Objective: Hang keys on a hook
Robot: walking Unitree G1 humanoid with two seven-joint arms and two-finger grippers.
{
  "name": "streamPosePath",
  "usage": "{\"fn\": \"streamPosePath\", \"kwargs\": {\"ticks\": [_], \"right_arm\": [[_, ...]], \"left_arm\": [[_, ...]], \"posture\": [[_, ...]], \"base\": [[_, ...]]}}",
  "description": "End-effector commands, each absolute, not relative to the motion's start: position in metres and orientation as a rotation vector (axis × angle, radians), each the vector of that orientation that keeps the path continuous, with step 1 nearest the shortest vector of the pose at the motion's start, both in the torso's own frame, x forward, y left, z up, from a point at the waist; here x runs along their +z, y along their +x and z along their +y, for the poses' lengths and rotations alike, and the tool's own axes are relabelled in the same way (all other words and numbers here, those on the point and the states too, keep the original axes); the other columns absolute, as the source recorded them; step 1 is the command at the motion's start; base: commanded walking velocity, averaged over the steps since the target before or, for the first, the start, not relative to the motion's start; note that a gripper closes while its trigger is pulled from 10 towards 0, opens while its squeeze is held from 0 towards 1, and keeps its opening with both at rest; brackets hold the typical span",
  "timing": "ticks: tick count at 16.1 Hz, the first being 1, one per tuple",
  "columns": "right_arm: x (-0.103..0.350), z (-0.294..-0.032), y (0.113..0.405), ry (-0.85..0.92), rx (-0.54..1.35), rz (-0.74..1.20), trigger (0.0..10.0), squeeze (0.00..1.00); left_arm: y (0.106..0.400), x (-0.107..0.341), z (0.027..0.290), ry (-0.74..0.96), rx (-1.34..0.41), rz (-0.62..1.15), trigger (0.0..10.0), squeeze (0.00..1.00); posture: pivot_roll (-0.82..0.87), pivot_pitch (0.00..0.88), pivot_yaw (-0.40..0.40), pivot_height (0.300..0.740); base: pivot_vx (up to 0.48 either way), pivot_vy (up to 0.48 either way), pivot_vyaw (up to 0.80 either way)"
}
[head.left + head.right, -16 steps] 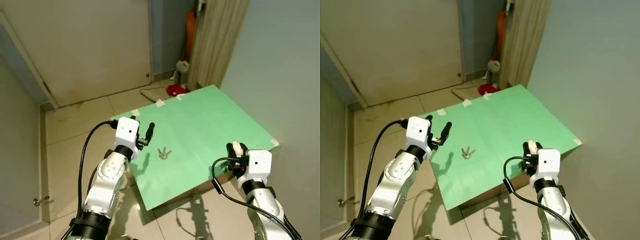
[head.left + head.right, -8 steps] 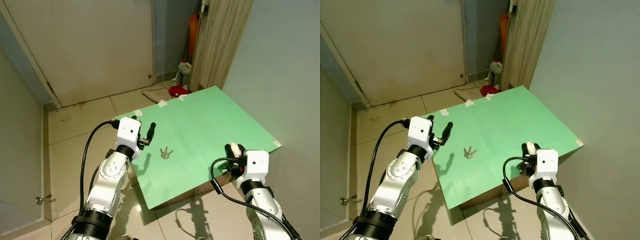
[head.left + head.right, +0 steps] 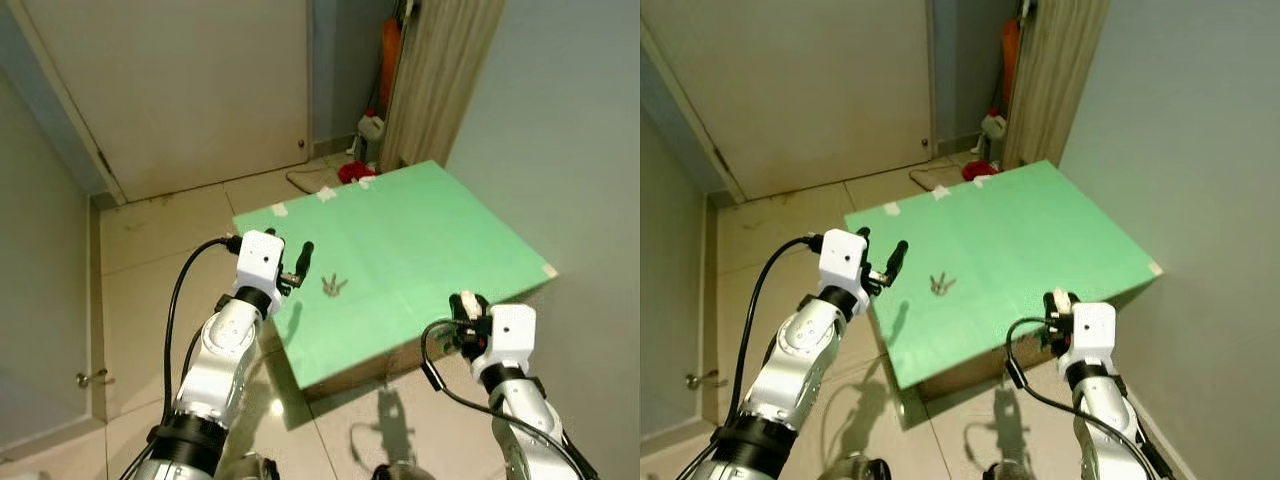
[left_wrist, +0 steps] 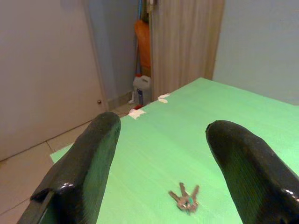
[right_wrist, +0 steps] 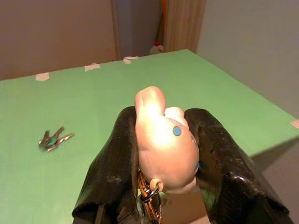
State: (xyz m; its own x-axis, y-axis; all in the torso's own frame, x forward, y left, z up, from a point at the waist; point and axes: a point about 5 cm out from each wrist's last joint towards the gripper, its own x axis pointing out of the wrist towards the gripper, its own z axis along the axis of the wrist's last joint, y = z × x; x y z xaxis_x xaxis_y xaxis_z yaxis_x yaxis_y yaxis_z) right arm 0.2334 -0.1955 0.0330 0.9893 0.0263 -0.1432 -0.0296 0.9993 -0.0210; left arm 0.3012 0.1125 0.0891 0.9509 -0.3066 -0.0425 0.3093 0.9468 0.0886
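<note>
The right gripper (image 5: 163, 154) clasped a keychain (image 5: 166, 137); the left gripper (image 4: 161, 158) hung open near the keys (image 4: 185, 199), backing away from them.

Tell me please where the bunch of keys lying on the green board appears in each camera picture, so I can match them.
Left eye view: keys near the board's middle, just right of the left gripper.
Right eye view: keys again mid-board.
Left wrist view: keys low, between the open jaws.
Right wrist view: keys at the left, beside the held pale figurine.
Shared landmark: the white tape pieces on the green board, at its far edge.
</note>
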Motion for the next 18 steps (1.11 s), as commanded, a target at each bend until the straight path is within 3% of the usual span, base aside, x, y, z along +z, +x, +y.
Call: {"fn": "streamPosePath", "kwargs": {"ticks": [1,7,14,18], "right_arm": [[0.0340,-0.1989,0.2345,-0.009,0.012,0.128,0.0,0.00],[0.0291,-0.1999,0.2342,-0.010,0.011,0.134,0.0,0.00],[0.0292,-0.1994,0.2328,-0.016,0.002,0.125,0.0,0.00],[0.0288,-0.2000,0.2326,-0.021,0.001,0.133,0.0,0.00]], "left_arm": [[0.3026,0.0905,0.1125,0.107,-0.316,0.020,10.0,0.00],[0.3041,0.0910,0.1139,0.104,-0.312,0.019,10.0,0.00],[0.3050,0.0909,0.1107,0.103,-0.328,0.019,10.0,0.00],[0.3048,0.0913,0.1047,0.120,-0.381,0.007,10.0,0.00]], "posture": [[-0.14,0.000,0.022,0.740],[-0.14,0.000,0.025,0.740],[-0.15,0.000,0.032,0.740],[-0.16,0.000,0.035,0.740]], "base": [[-0.289,0.000,0.00],[-0.276,0.000,0.00],[0.000,0.000,0.00],[0.000,0.000,-0.71]]}}
